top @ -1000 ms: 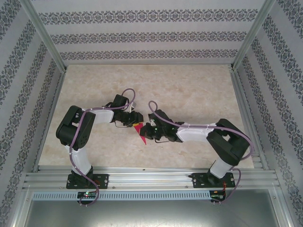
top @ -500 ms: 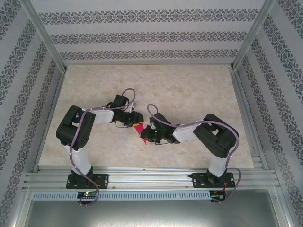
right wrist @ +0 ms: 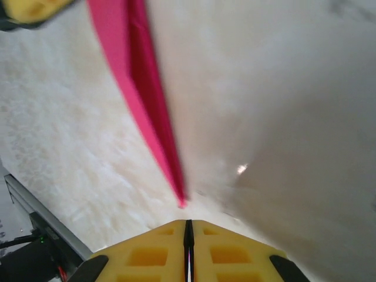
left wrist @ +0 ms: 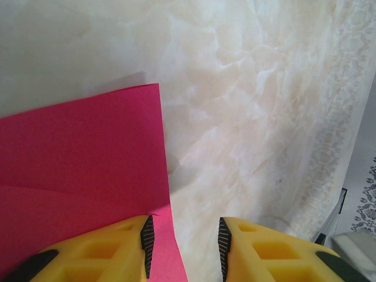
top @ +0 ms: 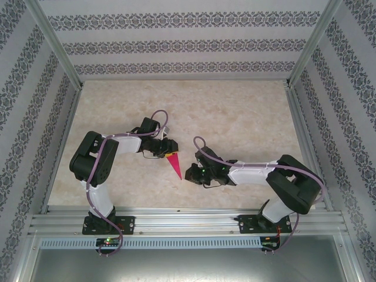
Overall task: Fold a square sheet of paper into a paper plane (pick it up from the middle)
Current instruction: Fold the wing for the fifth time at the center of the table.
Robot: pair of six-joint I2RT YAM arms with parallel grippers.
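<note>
The paper plane [top: 174, 164] is a slim magenta-pink dart lying on the table, its point toward the near right. My left gripper [top: 170, 146] sits over its wide back end. In the left wrist view the left gripper [left wrist: 183, 226] is open, one finger [left wrist: 117, 247] resting on the folded paper [left wrist: 82, 158] and the other over bare table. My right gripper [top: 189, 173] is just right of the point. Up close the right gripper [right wrist: 188, 222] is shut, and the paper's tip [right wrist: 181, 201] lies a short way ahead of it, not touching.
The marble-look table [top: 247, 111] is fenced by aluminium rails [top: 188, 220] at the front and sides, with patterned walls [top: 188, 35] behind. The left gripper's yellow finger [right wrist: 32, 9] shows at the top left of the right wrist view.
My right gripper has drawn back to the right and toward the near edge, off the paper's point, which now lies uncovered. The left arm has stayed put.
</note>
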